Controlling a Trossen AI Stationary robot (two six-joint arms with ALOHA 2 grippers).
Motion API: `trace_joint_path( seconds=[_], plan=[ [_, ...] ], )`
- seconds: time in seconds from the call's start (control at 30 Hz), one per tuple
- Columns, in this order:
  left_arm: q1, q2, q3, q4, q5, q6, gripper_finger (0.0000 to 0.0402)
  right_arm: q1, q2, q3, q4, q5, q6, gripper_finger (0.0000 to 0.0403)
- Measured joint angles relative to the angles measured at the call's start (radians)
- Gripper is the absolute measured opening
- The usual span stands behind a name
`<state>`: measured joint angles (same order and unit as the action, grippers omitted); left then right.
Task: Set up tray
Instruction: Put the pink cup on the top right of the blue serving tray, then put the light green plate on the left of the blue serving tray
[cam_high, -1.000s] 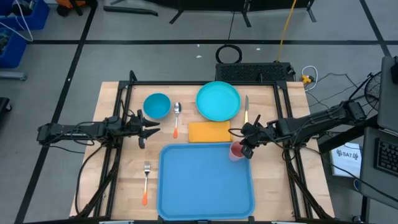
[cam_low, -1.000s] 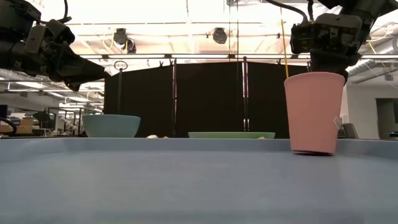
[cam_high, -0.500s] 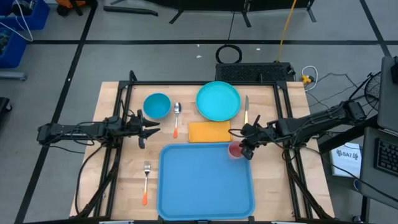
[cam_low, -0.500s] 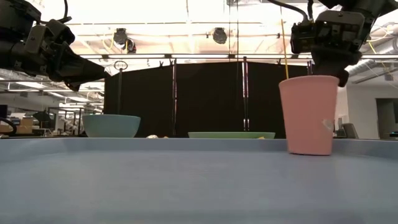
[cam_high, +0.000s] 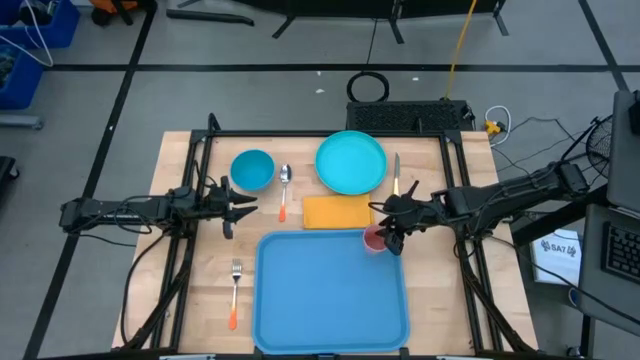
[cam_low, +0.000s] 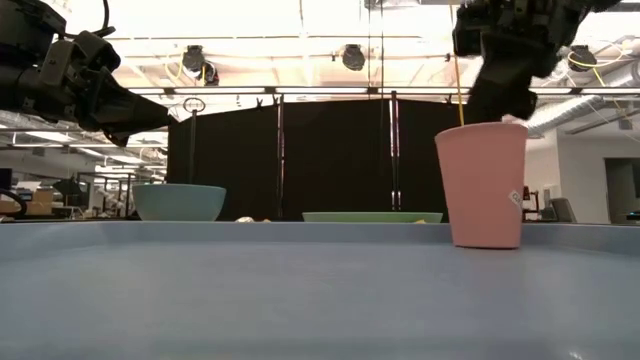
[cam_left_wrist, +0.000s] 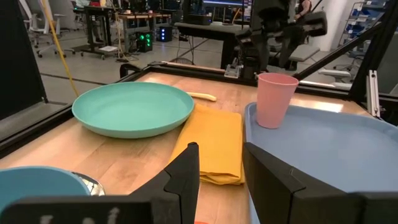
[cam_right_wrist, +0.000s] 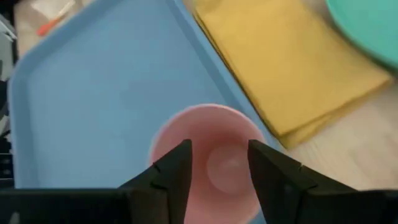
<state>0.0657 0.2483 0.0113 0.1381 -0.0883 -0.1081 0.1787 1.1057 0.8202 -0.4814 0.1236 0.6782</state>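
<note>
The blue tray (cam_high: 333, 295) lies at the table's near middle. A pink cup (cam_high: 374, 239) stands upright on its base in the tray's far right corner, also seen in the low view (cam_low: 482, 185). My right gripper (cam_right_wrist: 219, 168) hangs open just above the cup's mouth, slanting down from the table's right, one finger over each side of the rim. My left gripper (cam_left_wrist: 221, 171) waits open above the table's left side (cam_high: 240, 205), pointing level toward the right with nothing between its fingers.
An orange-yellow napkin (cam_high: 337, 211) lies just beyond the tray. Along the far side sit a turquoise plate (cam_high: 351, 162), a blue bowl (cam_high: 252, 169), an orange-handled spoon (cam_high: 285, 192) and a knife (cam_high: 396, 175). A fork (cam_high: 235, 292) lies left of the tray.
My right gripper has opened and let go of the pink cup, then risen a little and tipped back above it. The cup now stands free on the tray, shifted slightly toward the table's left.
</note>
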Motion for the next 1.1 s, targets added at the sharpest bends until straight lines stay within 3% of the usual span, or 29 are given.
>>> trace_joint_path(
  seconds=[0.23,0.53,0.7,0.87,1.0,1.1],
  plan=[
    [0.000,0.000,0.000,0.000,0.000,0.000,0.0127,-0.036,-0.024,0.074,0.006,0.108,-0.174,0.0147],
    [0.000,0.000,0.000,-0.002,-0.001,0.020,0.0127,-0.105,-0.205,0.039,0.109,0.351,-0.358,0.0148],
    [0.000,0.000,0.000,-0.003,-0.032,0.017,0.0127,-0.161,-0.289,-0.115,0.351,0.374,-0.434,0.0148],
    [0.000,0.000,0.000,0.020,-0.126,0.021,0.0127,-0.272,-0.292,-0.300,0.672,0.373,-0.510,0.0150],
    [0.000,0.000,0.001,0.051,-0.125,0.021,0.0127,-0.393,-0.250,-0.338,0.718,0.365,-0.527,0.0145],
    [0.000,0.000,0.001,0.051,-0.123,0.021,0.0127,-0.498,-0.210,-0.338,0.786,0.270,-0.538,0.0144]
  ],
)
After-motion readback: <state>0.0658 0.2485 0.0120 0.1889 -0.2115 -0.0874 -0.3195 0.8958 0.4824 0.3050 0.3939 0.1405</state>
